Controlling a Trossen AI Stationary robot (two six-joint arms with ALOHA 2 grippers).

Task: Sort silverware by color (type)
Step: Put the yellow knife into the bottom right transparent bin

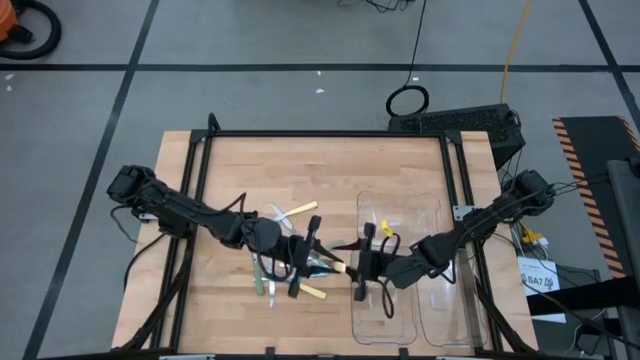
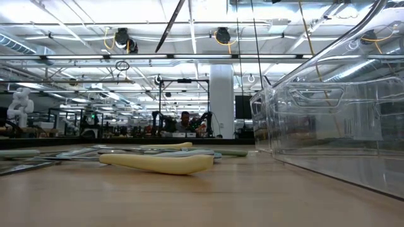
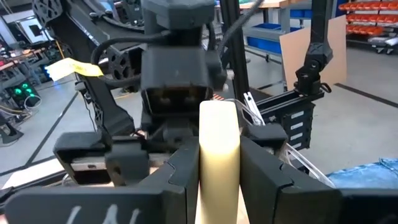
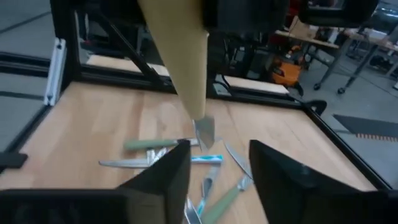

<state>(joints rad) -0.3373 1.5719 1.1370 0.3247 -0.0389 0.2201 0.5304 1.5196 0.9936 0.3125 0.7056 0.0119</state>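
Yellow-handled utensil (image 3: pixel 219 155) is pinched between the left pincer (image 1: pixel 303 263) fingers (image 3: pixel 180 180), handle pointing straight at the right arm's wrist. Same piece shows in the right wrist view (image 4: pixel 180 62) hanging above the surface, metal tip down, with the right pincer (image 1: pixel 363 262) fingers (image 4: pixel 168 177) spread on either side below it, not touching it. So: left pinching the yellow utensil, right open.

Both pincers meet mid-surface, near the middle of the near half, just left of the clear trays (image 1: pixel 400 300).

Rest of the silverware lies in a loose pile on the wood under and around the left pincer: one yellow piece (image 1: pixel 300 210) just far of it, another yellow one (image 1: pixel 313 292) on the near side, a green one (image 1: pixel 269 287) at the pile's near-left edge, a blue handle (image 4: pixel 205 159) in the middle among green handles and bare metal ends. Low view shows a yellow handle (image 2: pixel 158 162) lying flat on the surface (image 1: pixel 240 170), with the tray wall (image 2: pixel 328 120) to its right.

The yellow item (image 1: pixel 389 227) over the far end of the left tray is a tag on the right arm's cable.
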